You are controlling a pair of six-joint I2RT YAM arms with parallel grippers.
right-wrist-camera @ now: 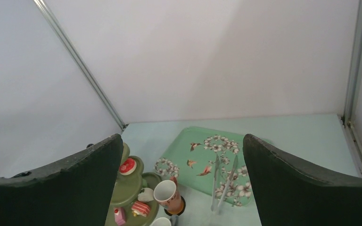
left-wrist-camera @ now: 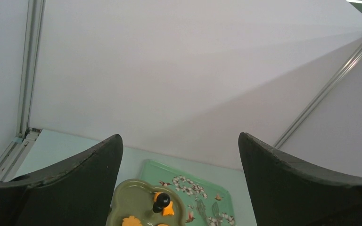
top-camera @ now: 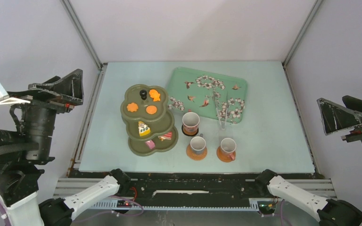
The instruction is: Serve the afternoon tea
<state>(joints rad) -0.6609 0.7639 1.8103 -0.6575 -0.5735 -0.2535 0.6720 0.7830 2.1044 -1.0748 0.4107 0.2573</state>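
Left tool [left-wrist-camera: 179,141] and right tool [right-wrist-camera: 181,139] hang released, jaws wide. On the bench [top-camera: 273,141] we see three cups [top-camera: 198,143] on coasters [top-camera: 191,154] near 6 o'clock, pastries [top-camera: 143,128] on the stand [top-camera: 134,94] at 9, and the tray [top-camera: 184,77] with tongs [top-camera: 222,115] at 12.

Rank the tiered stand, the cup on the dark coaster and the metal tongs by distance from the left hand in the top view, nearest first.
1. Tiered stand, table's left, nearest the left hand.
2. Cup on the dark coaster, centre.
3. Metal tongs, farther right.
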